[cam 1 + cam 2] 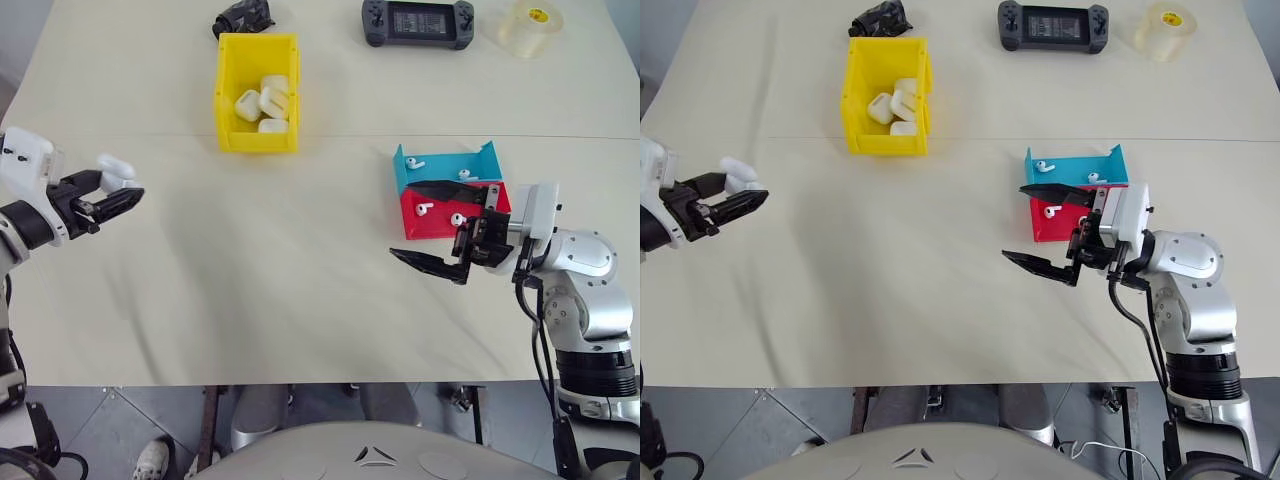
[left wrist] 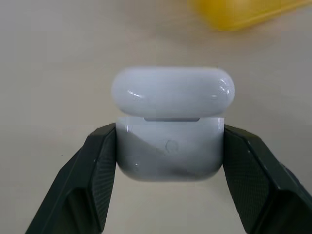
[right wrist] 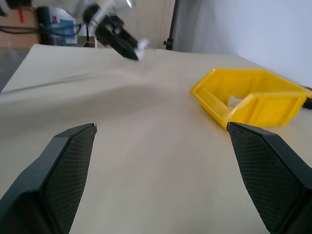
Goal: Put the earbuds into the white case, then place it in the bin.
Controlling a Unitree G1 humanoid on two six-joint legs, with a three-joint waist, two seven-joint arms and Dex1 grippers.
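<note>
Over on the left edge of the cream table (image 1: pixel 300 300), your left gripper (image 1: pixel 112 196) is clamped on the white case (image 1: pixel 117 170) and holds it up off the surface. From the left wrist view you can see both black fingers (image 2: pixel 95 170) pressed flat against the sides of the case's lower half, with the lid tipped up a little so a thin gap shows along the seam. I can't tell from any view whether anything sits inside it.

Your right gripper (image 1: pixel 432 226) is spread wide with nothing between its fingers — it hangs above the table just beside the red tray (image 1: pixel 425 222), pointing across toward the left side. The right wrist view looks out between those open fingers, over bare tabletop, at the left gripper and the bin.

Earbuds (image 1: pixel 416 163) are sitting loose in the two small trays: a couple in the teal tray (image 1: pixel 440 165) and a couple in the red one, which lies right up against it on the near side. The upper finger of the right gripper crosses in front of the two trays, so part of them is hidden.

The yellow bin (image 1: pixel 229 95) stands at the far side of the table, well apart from both grippers, and has several white cases (image 1: pixel 263 103) piled inside. Behind it lies a crumpled black thing (image 1: pixel 243 17) I can't identify. Further right along the far edge you've got a black handheld game console (image 1: pixel 418 23) and a roll of clear tape (image 1: pixel 530 27).
</note>
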